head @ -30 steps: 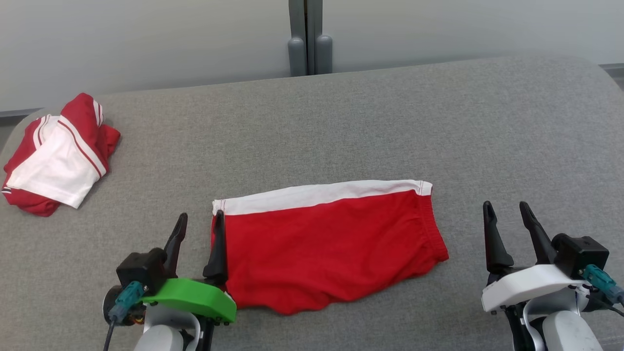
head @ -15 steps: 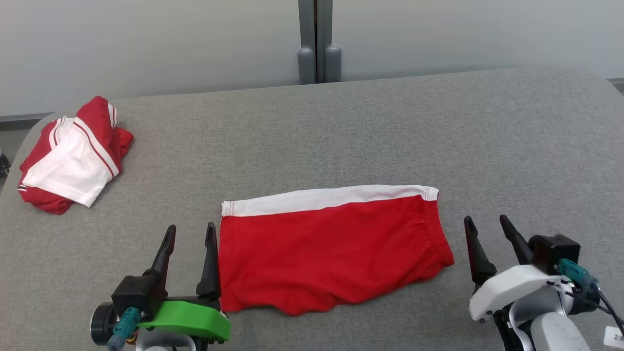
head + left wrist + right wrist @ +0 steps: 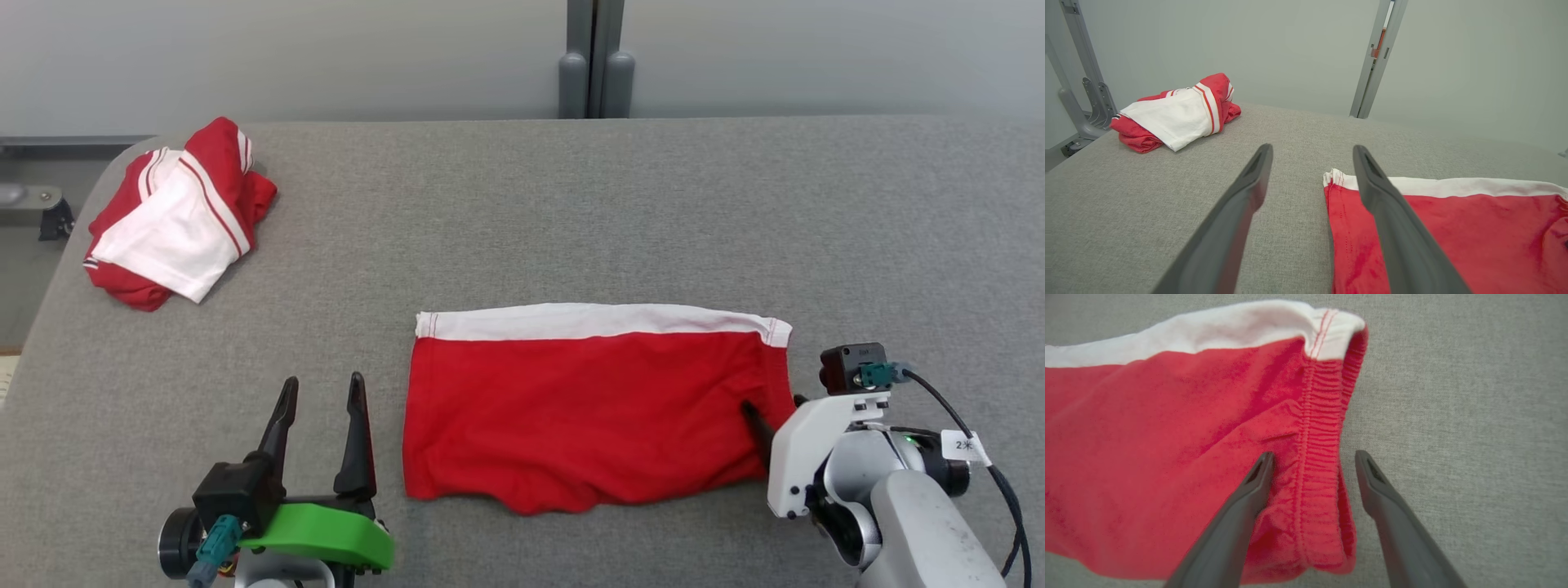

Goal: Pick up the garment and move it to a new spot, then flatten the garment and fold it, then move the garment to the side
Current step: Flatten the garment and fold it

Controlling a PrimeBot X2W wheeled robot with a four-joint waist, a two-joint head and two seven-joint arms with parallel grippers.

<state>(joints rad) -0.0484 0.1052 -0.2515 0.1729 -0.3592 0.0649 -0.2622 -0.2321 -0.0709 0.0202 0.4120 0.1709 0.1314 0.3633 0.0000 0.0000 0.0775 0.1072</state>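
**Red garment flat, a gripper at each end**

I see the red garment point(image 3: 588, 408), white band along its far edge, lying folded and flat near the front middle of the grey surface point(image 3: 571, 204). My right gripper point(image 3: 1314, 455) stands wide open astride its elastic right edge, one finger over red cloth and one over grey. I cannot tell whether the tips touch. From the head, the white wrist housing point(image 3: 804, 453) hides most of those fingers and the garment's near right corner. My left gripper point(image 3: 322, 382) is spread wide and empty, just beside the left edge. A red-and-white bundle point(image 3: 175, 216) sits at the far left corner.
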